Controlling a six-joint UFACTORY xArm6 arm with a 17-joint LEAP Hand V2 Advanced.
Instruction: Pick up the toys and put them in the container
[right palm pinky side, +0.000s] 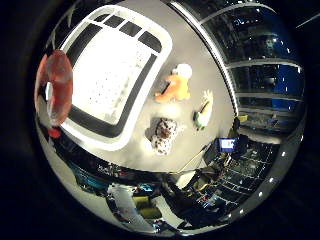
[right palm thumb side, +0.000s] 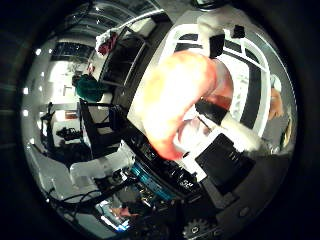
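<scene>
Held toy: a red-orange soft toy (right palm thumb side: 172, 105) sits tight against the palm and fills much of the thumb-side view; it hangs over the near rim of the container
Hand: the hand (right palm thumb side: 220, 150) has its white and black fingers (right palm thumb side: 216, 42) curled round the red-orange toy, clamping it against the palm
Container: a white slotted container (right palm pinky side: 112, 75) with a perforated floor sits on the grey bench (right palm pinky side: 200, 75); nothing shows lying inside it
Orange toy: an orange plush with a white head (right palm pinky side: 176, 86) lies on the bench just beside the container's wall
Spotted toy: a white plush with brown spots (right palm pinky side: 164, 135) lies on the bench near the container's corner, apart from the orange one
Yellow toy: a pale yellow and green toy (right palm pinky side: 203, 112) lies farther from the container, near the bench edge
Handling: all look like light, soft stuffed toys that squash under the fingers and are not fragile; my guess is they slip little, though a loose limb may snag on the container's slots
Where to hold: the thick middle of each body seems the surest place, fingers wrapped round it, not a thin limb or tail
Writing: no brand, label or print can be read on the toys or the container
</scene>
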